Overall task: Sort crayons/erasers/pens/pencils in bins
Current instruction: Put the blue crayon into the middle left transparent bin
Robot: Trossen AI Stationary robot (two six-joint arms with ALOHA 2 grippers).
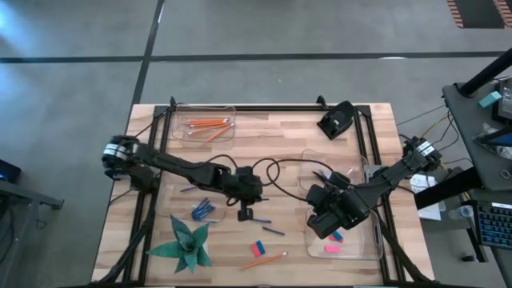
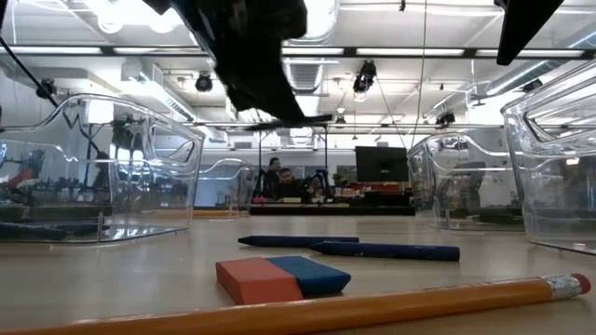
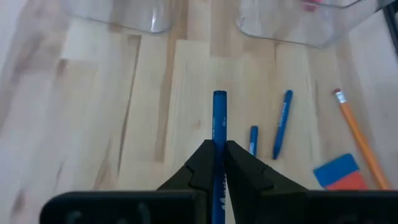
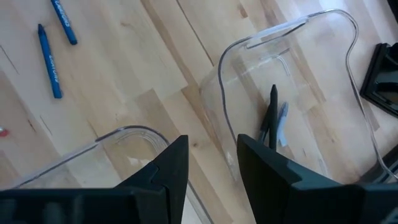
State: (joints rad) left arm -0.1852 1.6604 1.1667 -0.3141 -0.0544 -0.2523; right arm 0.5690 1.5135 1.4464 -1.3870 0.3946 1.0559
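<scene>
At the high view's centre, the left gripper (image 3: 217,163) clamps a short blue crayon (image 3: 219,118). The right gripper (image 4: 212,163), lower right, gapes empty above the clear plastic rectangular bins (image 4: 311,93).

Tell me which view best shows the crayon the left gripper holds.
Left wrist view: the blue crayon sits clamped between the left gripper fingers. The high view hides it under the arm; the low view shows a dark stick; the right wrist misses it.

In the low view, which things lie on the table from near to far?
Pencil → two-colour eraser → the right blue crayon → the left blue crayon → clear bins behind.
</scene>
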